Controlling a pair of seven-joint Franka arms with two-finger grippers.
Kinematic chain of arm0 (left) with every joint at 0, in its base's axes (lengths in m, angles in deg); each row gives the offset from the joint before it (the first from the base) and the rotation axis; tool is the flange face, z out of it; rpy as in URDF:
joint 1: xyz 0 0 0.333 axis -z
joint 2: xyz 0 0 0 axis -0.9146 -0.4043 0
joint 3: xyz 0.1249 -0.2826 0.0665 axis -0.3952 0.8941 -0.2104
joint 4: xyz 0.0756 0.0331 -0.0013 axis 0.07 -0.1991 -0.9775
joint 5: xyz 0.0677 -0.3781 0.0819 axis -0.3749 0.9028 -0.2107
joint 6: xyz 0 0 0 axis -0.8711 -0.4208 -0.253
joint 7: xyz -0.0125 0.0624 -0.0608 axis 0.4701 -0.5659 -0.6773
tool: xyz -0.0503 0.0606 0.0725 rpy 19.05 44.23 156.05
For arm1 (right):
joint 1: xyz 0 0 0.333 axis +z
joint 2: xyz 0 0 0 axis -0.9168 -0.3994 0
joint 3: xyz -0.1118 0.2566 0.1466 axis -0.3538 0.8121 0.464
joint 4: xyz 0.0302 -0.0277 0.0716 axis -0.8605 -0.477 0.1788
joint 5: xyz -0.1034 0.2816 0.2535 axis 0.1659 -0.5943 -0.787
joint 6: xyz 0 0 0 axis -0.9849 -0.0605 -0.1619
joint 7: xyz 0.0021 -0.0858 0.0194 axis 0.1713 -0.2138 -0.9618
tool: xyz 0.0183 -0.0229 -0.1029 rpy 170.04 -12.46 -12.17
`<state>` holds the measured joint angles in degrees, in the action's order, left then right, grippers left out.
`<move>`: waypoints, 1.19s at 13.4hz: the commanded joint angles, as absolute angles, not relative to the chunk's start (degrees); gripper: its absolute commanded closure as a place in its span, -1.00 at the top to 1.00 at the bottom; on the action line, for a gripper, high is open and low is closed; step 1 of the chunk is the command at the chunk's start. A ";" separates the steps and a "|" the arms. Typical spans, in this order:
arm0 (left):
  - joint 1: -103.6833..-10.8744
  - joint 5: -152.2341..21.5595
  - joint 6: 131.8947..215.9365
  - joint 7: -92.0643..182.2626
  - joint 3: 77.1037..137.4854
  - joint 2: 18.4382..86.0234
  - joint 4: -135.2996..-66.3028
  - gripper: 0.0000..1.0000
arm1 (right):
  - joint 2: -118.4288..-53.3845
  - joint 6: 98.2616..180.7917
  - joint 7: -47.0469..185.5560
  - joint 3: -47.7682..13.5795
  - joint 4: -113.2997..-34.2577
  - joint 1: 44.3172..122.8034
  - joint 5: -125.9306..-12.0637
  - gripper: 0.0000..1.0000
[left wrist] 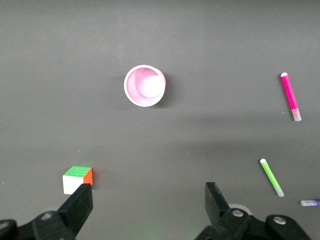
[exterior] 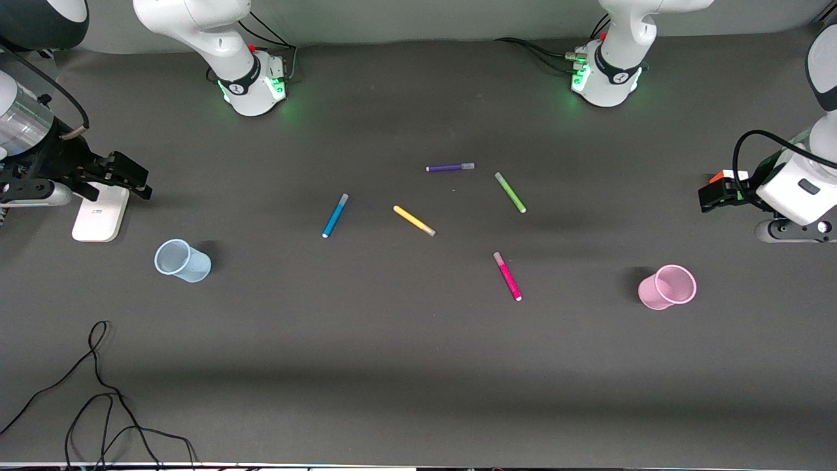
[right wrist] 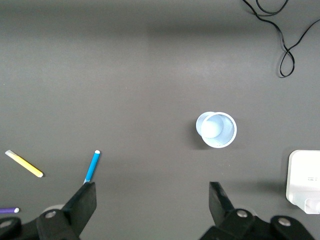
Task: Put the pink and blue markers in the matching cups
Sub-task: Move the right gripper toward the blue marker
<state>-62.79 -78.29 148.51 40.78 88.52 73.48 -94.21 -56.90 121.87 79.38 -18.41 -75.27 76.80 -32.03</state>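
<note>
The blue marker [exterior: 335, 215] and the pink marker [exterior: 507, 276] lie flat mid-table. The pale blue cup [exterior: 183, 261] stands upright toward the right arm's end, and the pink cup [exterior: 667, 287] stands upright toward the left arm's end. My right gripper [exterior: 140, 186] is open and empty, up over the table beside a white box. Its wrist view shows the blue cup [right wrist: 216, 130] and blue marker [right wrist: 91, 166] past the open gripper [right wrist: 152, 197]. My left gripper [exterior: 706, 196] is open and empty at its end. Its wrist view shows the pink cup [left wrist: 145, 86] and pink marker [left wrist: 290, 96] past the open gripper [left wrist: 148, 200].
A purple marker [exterior: 450, 167], a green marker [exterior: 510, 192] and a yellow marker [exterior: 414, 220] lie among the task markers. A white box [exterior: 99, 212] lies under the right gripper. A small colour cube [left wrist: 77, 179] sits by the left gripper. A black cable [exterior: 98, 392] trails near the front edge.
</note>
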 commanded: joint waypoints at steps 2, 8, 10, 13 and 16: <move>-63.25 -78.72 146.58 40.41 88.97 72.93 -92.76 0.99 | -58.75 119.54 78.42 -18.06 -72.93 76.39 -31.80 0.99; -63.25 -78.72 145.61 40.32 88.97 73.02 -92.93 0.99 | -62.77 118.40 89.36 -16.57 -73.37 79.20 -32.15 0.99; -63.34 -78.72 144.65 40.41 88.97 73.02 -92.85 0.99 | -66.99 113.92 91.33 -15.69 -72.93 79.56 -39.75 0.99; -63.25 -78.72 144.56 40.58 88.97 72.84 -92.93 0.99 | -75.16 113.38 95.46 -15.69 -73.02 79.64 -49.97 0.99; -62.99 -78.72 144.64 41.11 88.97 71.53 -92.93 0.99 | -84.21 113.47 95.82 -14.81 -73.02 79.73 -56.91 0.99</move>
<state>-62.85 -78.29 145.97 40.78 88.56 72.92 -94.20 -78.07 114.88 93.94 -15.49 -75.05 79.91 -52.20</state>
